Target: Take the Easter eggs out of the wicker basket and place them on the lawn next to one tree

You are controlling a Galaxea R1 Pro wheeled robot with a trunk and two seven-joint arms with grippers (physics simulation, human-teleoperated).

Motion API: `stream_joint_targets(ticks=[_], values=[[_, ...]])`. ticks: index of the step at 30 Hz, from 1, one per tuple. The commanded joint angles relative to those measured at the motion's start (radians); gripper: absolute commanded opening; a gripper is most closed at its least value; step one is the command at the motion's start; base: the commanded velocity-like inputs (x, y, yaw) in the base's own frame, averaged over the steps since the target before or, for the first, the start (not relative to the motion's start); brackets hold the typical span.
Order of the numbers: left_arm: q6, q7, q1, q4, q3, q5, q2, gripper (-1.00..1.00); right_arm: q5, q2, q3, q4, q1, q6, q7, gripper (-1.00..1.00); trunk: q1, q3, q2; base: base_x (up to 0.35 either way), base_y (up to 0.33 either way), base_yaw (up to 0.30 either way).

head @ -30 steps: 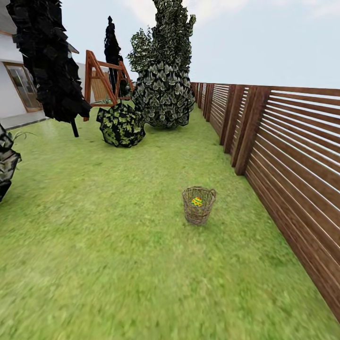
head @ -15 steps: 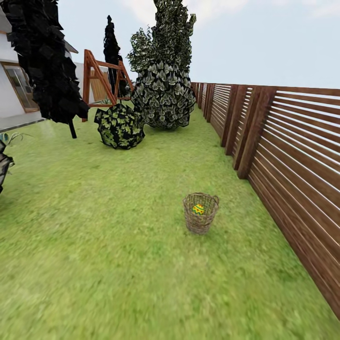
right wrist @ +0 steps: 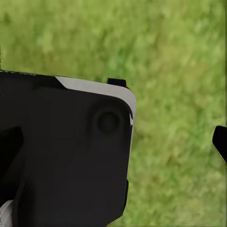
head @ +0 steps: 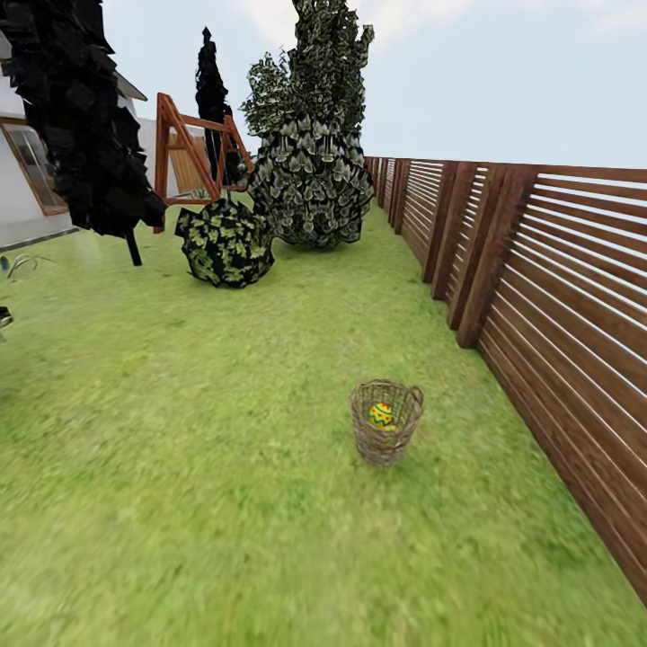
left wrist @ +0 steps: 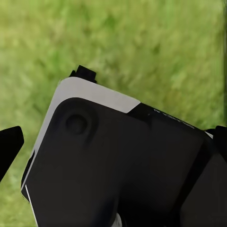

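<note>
The lawn (head: 225,467) runs ahead of me beside the fence (head: 557,296). The basket (head: 385,420) stands well ahead of my fingers, slightly right, 1 egg (head: 381,414) visible inside. My fingers' spread: cannot tell.

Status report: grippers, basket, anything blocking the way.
Gripper states: cannot tell from the wrist views. Round brown wicker basket upright on green lawn, one yellow painted egg visible inside. Brown slatted wooden fence runs beside it; grass ahead open.
</note>
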Motion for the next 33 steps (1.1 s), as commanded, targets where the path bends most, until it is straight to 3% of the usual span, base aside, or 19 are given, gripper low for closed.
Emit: stream_joint_targets(ticks=[1,22,33], values=[[0.0,0.0,0.0,0.0,0.0,0.0,0.0,1.0,0.0,0.0,0.0,0.0,0.0,0.0,0.0,1.0,0.0,0.0,0.0,0.333,0.0,0.0],[0.0,0.0,0.0,0.0,0.0,0.0,-0.002,1.0,-0.002,-0.001,-0.001,0.0,0.0,-0.001,0.0,1.0,0.0,0.0,0.0,0.333,0.0,-0.001],[0.0,0.0,0.0,0.0,0.0,0.0,-0.002,1.0,-0.002,0.0,-0.002,0.0,0.0,-0.001,0.0,1.0,0.0,0.0,0.0,0.333,0.0,-0.209]])
